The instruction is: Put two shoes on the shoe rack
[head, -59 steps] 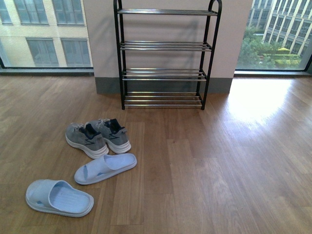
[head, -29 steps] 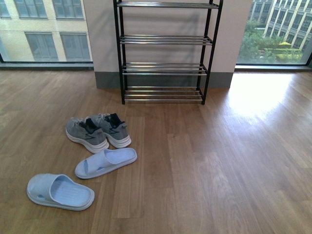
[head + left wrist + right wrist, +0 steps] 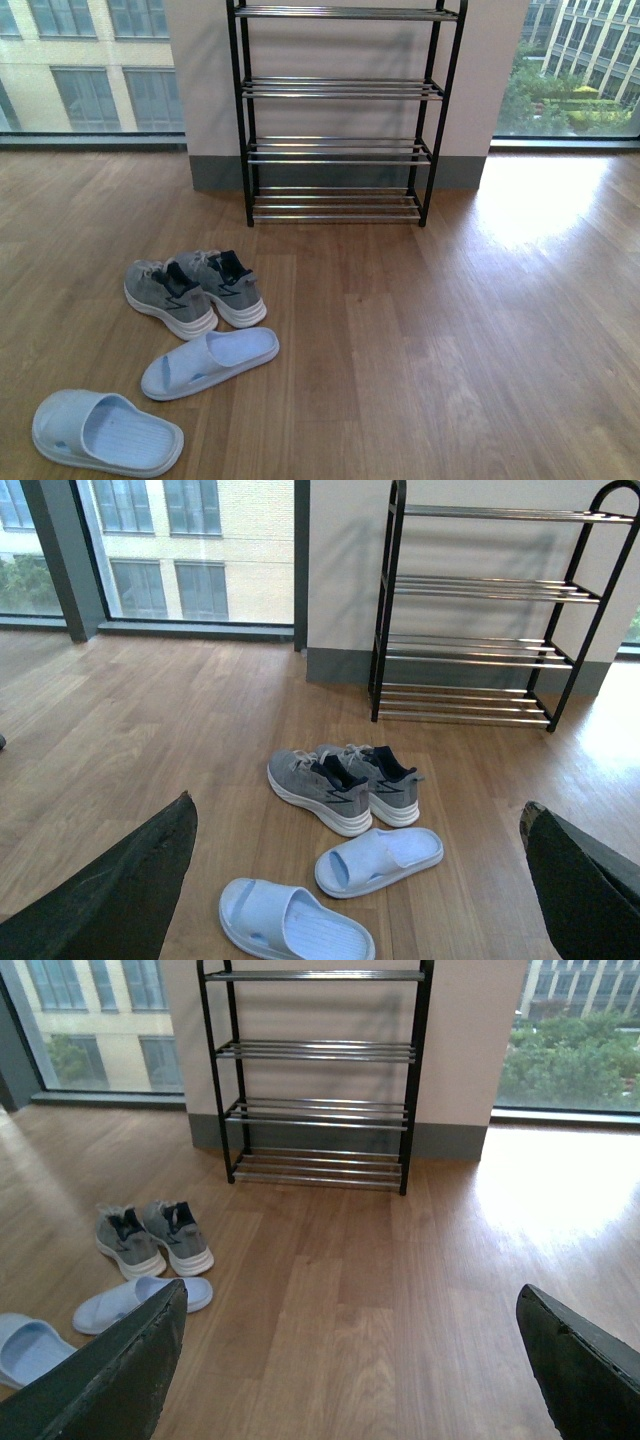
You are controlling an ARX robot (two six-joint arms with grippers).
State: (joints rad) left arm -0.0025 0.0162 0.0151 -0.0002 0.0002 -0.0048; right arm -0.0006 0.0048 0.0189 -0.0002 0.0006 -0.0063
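front view: body-mounted, angled down across the wooden floor, facing the shoe rack at mid range. both wrist views face likewise. all three share shoe rack, grey sneakers, light-blue slippers.

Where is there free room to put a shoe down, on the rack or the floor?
Every visible shelf of the shoe rack is bare. The floor between rack and sneakers, and right of them, is open. Crowded only front-left: sneakers and slippers.
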